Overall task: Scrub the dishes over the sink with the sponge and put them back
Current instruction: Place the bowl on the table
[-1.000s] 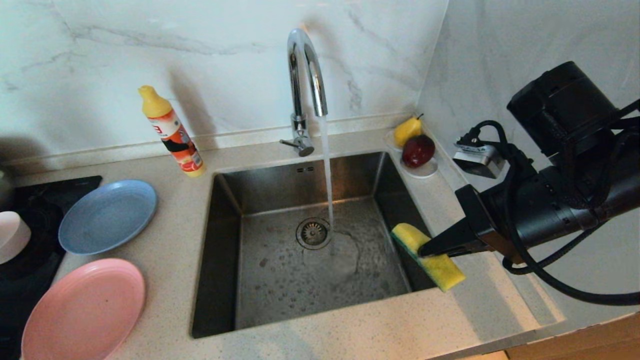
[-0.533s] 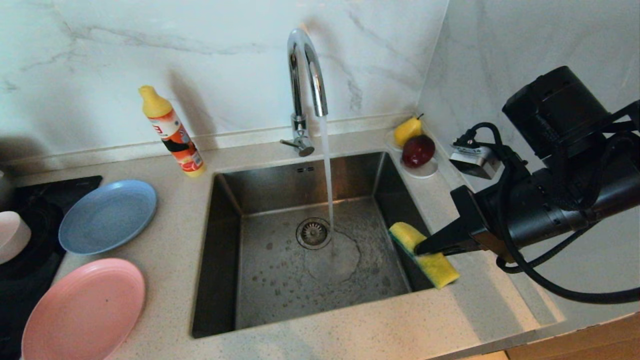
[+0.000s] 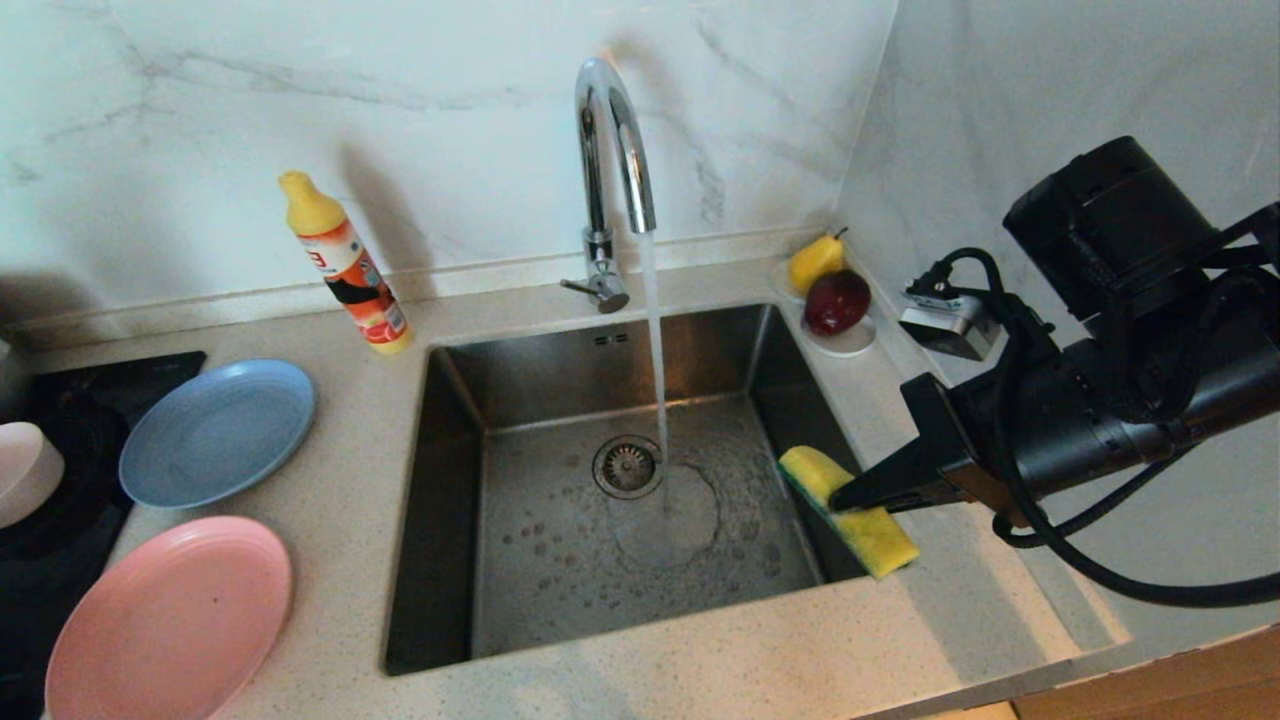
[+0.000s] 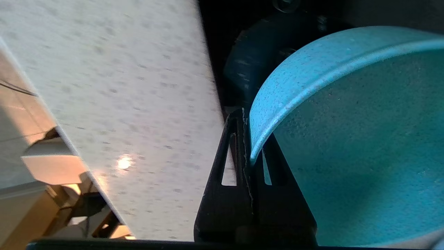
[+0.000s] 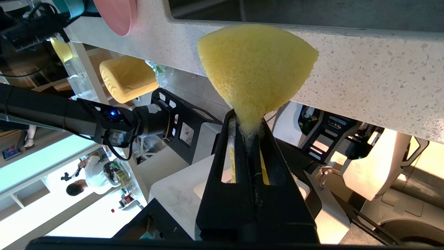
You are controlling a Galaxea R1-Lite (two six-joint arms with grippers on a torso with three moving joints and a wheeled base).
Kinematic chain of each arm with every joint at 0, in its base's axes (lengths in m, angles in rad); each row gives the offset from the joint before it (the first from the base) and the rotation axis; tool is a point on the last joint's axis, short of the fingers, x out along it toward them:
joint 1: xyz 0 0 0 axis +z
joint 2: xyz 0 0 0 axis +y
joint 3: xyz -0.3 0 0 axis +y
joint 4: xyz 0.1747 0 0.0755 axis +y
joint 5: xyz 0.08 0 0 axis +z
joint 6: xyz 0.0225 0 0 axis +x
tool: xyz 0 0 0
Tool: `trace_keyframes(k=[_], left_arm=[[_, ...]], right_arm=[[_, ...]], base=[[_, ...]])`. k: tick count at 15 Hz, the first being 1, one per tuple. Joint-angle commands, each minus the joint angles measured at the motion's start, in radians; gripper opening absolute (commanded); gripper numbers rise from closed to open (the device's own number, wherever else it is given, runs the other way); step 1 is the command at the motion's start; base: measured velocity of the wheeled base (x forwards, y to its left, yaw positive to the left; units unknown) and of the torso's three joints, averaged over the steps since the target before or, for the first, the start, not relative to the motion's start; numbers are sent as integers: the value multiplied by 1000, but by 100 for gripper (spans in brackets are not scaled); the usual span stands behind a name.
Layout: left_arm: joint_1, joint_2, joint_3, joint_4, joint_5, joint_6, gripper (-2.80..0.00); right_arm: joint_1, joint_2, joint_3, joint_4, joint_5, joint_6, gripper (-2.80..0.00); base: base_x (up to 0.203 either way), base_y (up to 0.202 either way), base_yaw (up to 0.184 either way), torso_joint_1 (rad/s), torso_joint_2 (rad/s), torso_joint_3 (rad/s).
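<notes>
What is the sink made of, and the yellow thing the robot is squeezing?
Sink: looks like brushed steel, grey and dully shiny, with water beading on it. Sponge: soft yellow foam with a thin green edge; it is squashed thin where the right gripper pinches it.

Curved chrome tap (image 3: 612, 150) at back wall, water running. Orange-yellow plastic detergent bottle (image 3: 343, 262) upright on speckled stone counter (image 3: 350, 500). Yellow pear (image 3: 815, 262) w/ dark red apple (image 3: 836, 301) on small white saucer (image 3: 850, 343), back corner.

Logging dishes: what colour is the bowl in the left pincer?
Teal bowl, speckled, clamped at its rim; clearest in the left wrist view.
</notes>
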Motion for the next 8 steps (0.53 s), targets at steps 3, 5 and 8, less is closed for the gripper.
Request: trace_keyframes(k=[3, 5, 8], left_arm=[[-37, -3, -16, 12, -1, -32, -280], [-41, -16, -21, 22, 0, -34, -280], [-41, -30, -48, 57, 0, -34, -280]], right_arm=[[0, -6, 1, 5, 3, 3, -280], [-1, -6, 6, 4, 3, 3, -280], [0, -7, 12, 3, 3, 3, -280]], base=[[0, 0, 0, 0, 0, 0], [0, 0, 0, 0, 0, 0], [0, 0, 0, 0, 0, 0]])
